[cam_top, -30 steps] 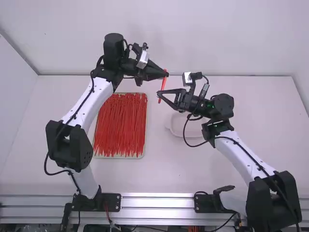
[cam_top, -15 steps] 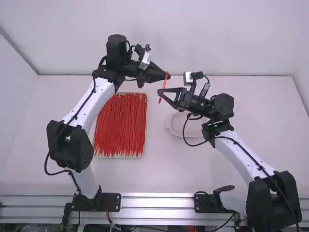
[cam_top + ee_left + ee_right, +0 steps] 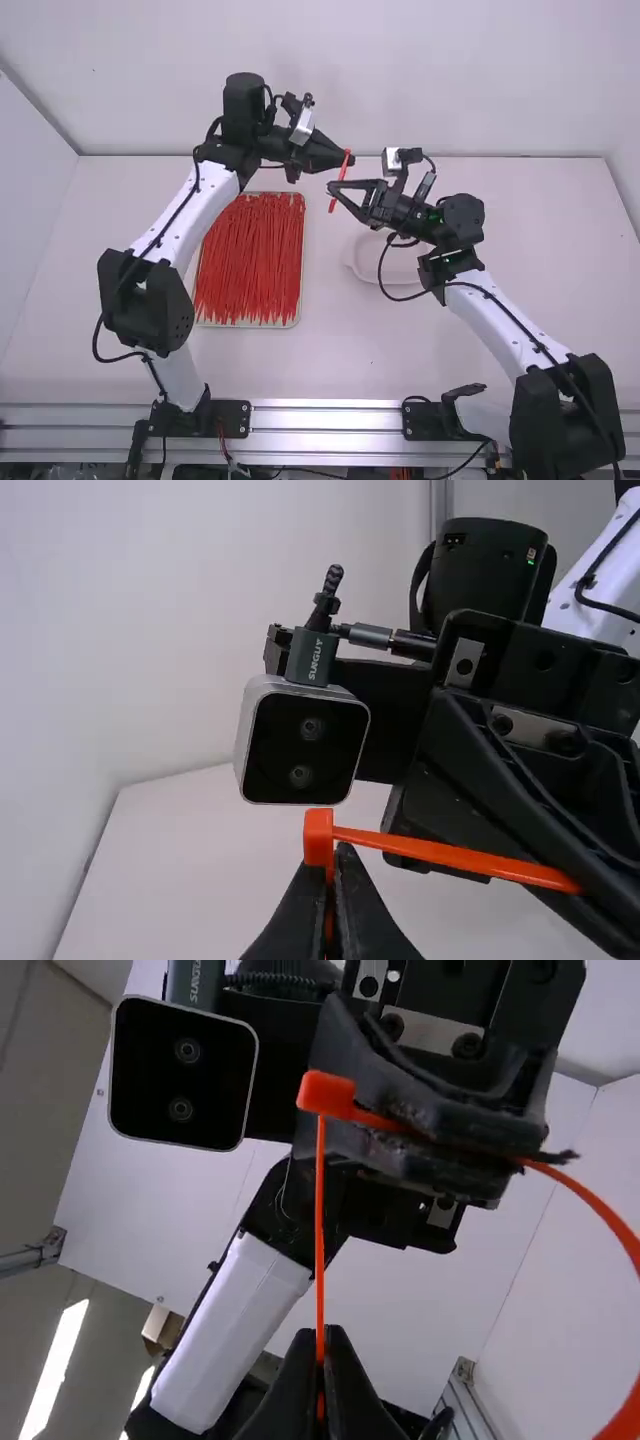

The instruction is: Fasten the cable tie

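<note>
Near: tray (image 3: 250, 326) of spare ties on left half of table. Farther, above table middle: right gripper (image 3: 320, 1355) pressed together on strap of tie (image 3: 319, 1240). Tie held in air, long axis running from right gripper straight away to head (image 3: 317, 827). Head pinched in left gripper (image 3: 326, 880), just beyond. Rest of strap loops off sideways. Likely next: right gripper pulls strap along that axis, away from head. Whether tail sits through head: cannot tell.

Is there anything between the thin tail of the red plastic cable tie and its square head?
Nothing visible does. The red plastic cable tie runs through open air from the right gripper to its head, held at the left gripper.
</note>
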Action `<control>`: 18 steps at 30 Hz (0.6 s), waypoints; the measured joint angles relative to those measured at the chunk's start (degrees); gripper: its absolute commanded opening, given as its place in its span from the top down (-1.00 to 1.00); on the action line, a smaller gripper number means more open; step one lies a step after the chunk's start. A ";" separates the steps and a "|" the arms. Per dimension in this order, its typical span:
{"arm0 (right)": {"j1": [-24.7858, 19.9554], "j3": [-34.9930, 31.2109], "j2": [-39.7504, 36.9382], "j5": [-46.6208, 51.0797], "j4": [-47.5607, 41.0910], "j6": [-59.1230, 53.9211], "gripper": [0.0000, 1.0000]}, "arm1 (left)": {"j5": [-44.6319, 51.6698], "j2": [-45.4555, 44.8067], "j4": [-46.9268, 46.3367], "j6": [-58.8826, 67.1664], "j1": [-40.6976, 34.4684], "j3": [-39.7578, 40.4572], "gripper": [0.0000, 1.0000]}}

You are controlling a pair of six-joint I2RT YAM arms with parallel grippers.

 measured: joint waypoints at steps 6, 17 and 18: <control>0.00 -0.02 0.00 0.35 -0.02 0.13 1.00 | -0.02 0.02 -0.31 0.02 -0.02 0.00 0.92; -0.31 -0.02 0.00 1.92 -0.04 0.46 1.00 | 0.00 0.00 -2.49 0.00 -0.07 0.00 0.97; -0.33 -0.02 0.00 2.12 0.04 0.48 1.00 | 0.00 0.00 -2.49 0.02 -0.07 0.00 0.96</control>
